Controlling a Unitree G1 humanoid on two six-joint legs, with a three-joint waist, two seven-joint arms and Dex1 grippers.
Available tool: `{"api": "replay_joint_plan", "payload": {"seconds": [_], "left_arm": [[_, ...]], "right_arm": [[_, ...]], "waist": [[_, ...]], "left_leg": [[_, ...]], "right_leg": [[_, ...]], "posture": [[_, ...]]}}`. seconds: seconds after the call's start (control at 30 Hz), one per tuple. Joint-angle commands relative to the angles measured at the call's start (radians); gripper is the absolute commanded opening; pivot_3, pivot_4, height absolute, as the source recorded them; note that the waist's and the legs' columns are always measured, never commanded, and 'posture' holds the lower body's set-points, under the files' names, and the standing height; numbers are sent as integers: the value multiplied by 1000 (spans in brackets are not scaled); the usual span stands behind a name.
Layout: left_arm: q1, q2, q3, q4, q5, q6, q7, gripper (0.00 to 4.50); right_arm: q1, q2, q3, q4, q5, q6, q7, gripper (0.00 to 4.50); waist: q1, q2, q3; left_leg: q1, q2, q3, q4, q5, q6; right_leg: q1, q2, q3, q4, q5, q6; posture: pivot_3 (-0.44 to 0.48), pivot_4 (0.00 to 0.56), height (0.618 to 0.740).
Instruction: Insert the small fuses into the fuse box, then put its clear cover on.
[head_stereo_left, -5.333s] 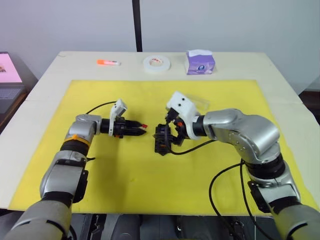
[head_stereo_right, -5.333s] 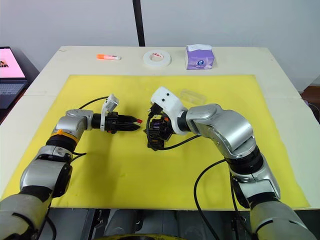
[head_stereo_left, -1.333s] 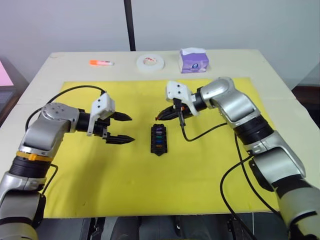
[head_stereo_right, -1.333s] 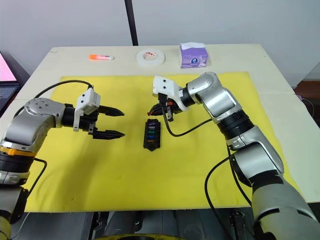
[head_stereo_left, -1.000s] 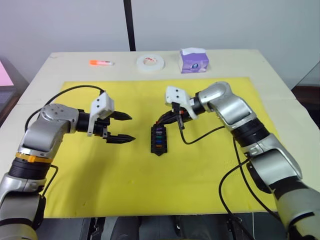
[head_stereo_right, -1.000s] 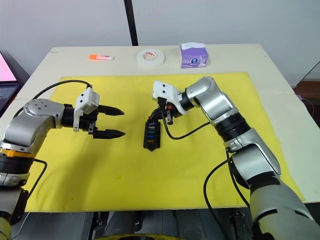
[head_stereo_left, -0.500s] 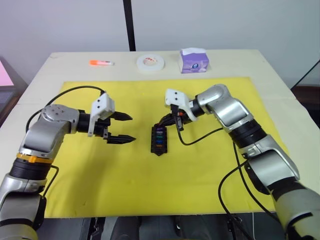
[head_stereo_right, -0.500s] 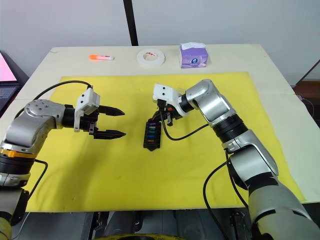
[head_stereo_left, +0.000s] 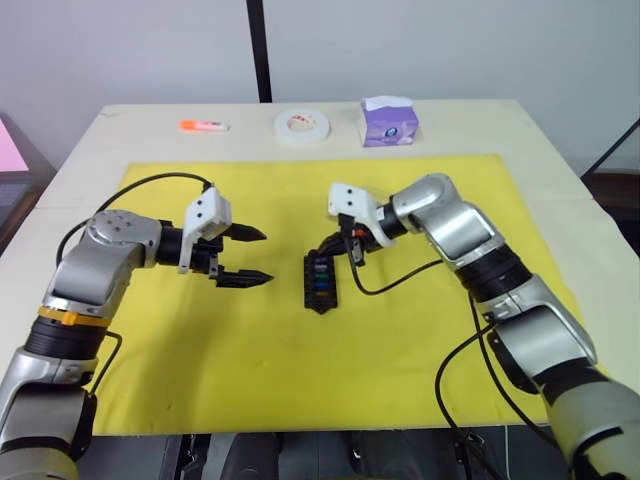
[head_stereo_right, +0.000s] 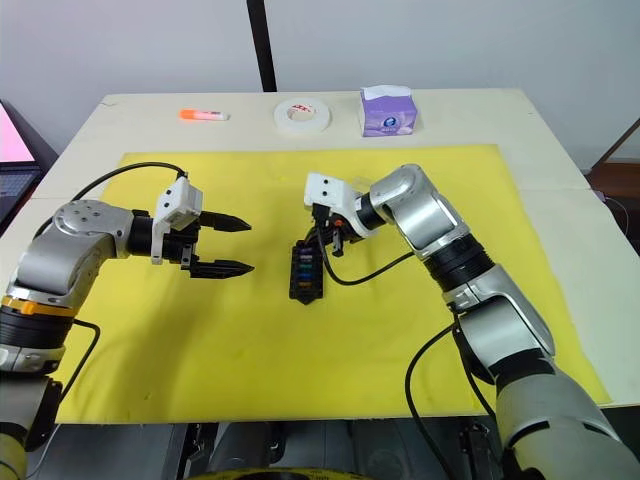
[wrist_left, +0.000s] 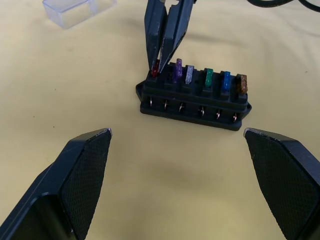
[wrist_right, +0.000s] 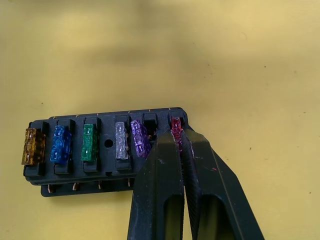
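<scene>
At fuse box end, R end effector pinching red fuse

Left end effector gaping wide, arm bent; right end effector pinched nearly closed, arm reaching inward

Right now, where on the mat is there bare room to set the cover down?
Bare yellow mat spreads on the near side of the fuse box. It is crowded between the open left hand and the right hand, shut on the red fuse.
</scene>
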Motion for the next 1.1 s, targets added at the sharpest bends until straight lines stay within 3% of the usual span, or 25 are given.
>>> {"api": "replay_joint_plan", "payload": {"seconds": [0.03, 0.9, 0.93, 1.03, 1.1], "left_arm": [[-5, 2, 10, -18, 1, -12, 1, 4460], [-15, -5, 13, 6, 12, -25, -3, 4460], [-15, -5, 13, 6, 12, -24, -3, 4500], [-14, -6, 14, 7, 11, -24, -2, 4500], [-14, -6, 15, 10, 11, -25, -1, 4500]], "right_arm": [[13, -2, 9, -19, -12, 14, 4, 0], [7, -14, -24, -68, 15, 27, 7, 0], [7, -13, -25, -68, 16, 29, 4, 535], [7, -10, -30, -70, 19, 33, -1, 1396], [4, -11, -33, -70, 20, 34, -1, 1396]], "waist": [[0, 0, 0], [0, 0, 0], [0, 0, 0], [0, 0, 0], [0, 0, 0]], "left_leg": [[0, 0, 0, 0, 0, 0], [0, 0, 0, 1, 0, 0], [0, 0, 0, 1, 0, 0], [0, 0, 0, 1, 0, 0], [0, 0, 0, 1, 0, 0]], "right_leg": [[0, 0, 0, 0, 0, 0], [0, 0, 0, 1, 0, 0], [0, 0, 0, 1, 0, 0], [0, 0, 0, 1, 0, 0], [0, 0, 0, 1, 0, 0]], "posture": [[0, 150, 740], [0, 150, 740], [0, 150, 740], [0, 150, 740], [0, 150, 740]]}}
